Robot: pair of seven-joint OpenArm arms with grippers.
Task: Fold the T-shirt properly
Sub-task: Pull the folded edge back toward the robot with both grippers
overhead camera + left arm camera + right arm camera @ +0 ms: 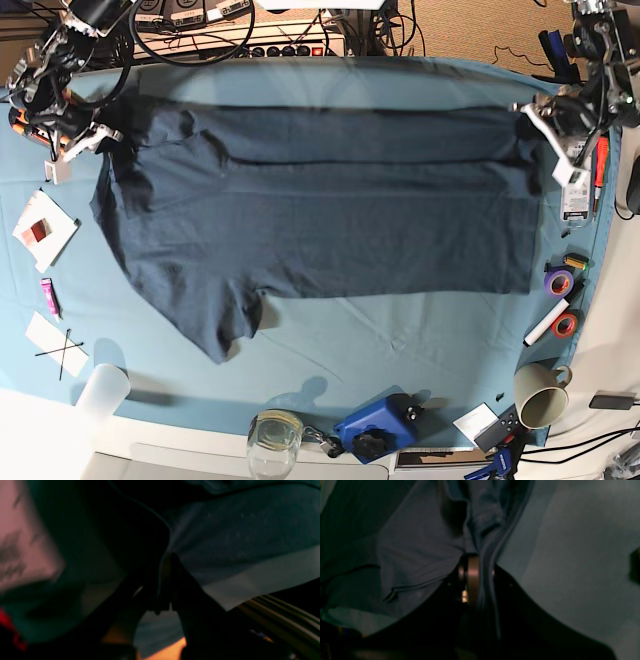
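The dark navy T-shirt (330,220) lies spread widthwise on the teal tablecloth (350,340), its far edge folded over in a long band and one sleeve (225,330) pointing toward the near edge. My right gripper (108,135) is at the shirt's far-left corner. In the right wrist view its jaws (480,575) are shut on a bunched ridge of the T-shirt (420,545). My left gripper (528,112) is at the far-right corner. In the dark left wrist view its jaws (170,562) are shut on an edge of the T-shirt (237,537).
Along the right edge lie tape rolls (557,282), a white marker (545,322) and a mug (540,400). A glass jar (275,435), a blue device (375,428) and a plastic cup (103,388) sit along the near edge. Paper cards (45,225) lie left, and cables (280,45) run behind.
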